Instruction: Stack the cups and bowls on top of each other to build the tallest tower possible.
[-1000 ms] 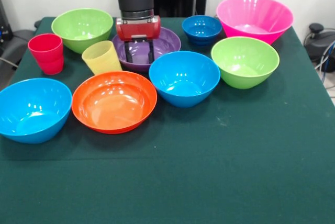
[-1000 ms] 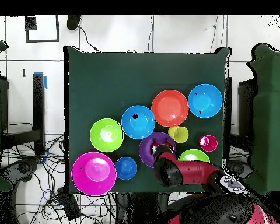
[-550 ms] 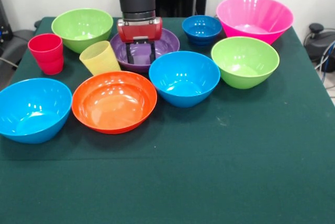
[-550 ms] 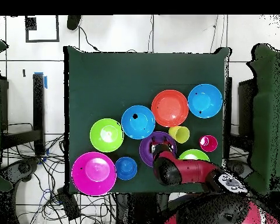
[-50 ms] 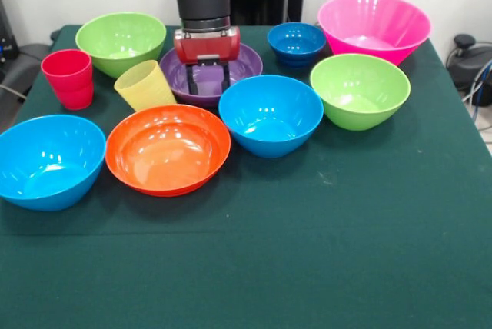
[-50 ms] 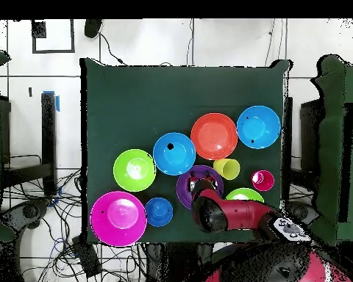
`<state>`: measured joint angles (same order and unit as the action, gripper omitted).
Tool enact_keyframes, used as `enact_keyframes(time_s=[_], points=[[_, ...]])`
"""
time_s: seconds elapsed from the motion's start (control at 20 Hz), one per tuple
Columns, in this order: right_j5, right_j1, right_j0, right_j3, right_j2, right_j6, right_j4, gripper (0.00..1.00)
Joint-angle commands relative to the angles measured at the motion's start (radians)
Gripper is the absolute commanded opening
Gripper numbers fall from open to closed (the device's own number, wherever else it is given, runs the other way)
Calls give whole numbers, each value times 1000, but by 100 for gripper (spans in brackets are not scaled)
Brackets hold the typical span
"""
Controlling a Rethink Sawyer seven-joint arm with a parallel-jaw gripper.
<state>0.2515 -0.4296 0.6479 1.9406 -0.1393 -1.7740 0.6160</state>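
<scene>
My gripper reaches down inside the purple bowl at the back middle, open, its dark fingers spread apart over the bowl's floor. The translucent yellow cup leans against the purple bowl's left rim, and the red cup stands further left. Around them sit two lime green bowls, two light blue bowls, an orange bowl, a small dark blue bowl and a big pink bowl. Each stands singly; no tower is in view.
In the overhead view the red arm covers part of the purple bowl and of a lime green bowl. The green table has bare cloth along its front half.
The gripper has shifted slightly right and toward the front. The purple bowl has slid a little left, pushing the yellow cup left so that it leans.
</scene>
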Motion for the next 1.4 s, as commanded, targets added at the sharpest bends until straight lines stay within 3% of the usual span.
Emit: enact_keyframes(time_s=[0.05, 0.95, 1.4], points=[[20, 19, -43, -119, -83, -150, -56, 100], [27, 6, -57, -108, -114, -160, -97, 100], [23, 8, -18, -101, -212, -172, -85, 100]])
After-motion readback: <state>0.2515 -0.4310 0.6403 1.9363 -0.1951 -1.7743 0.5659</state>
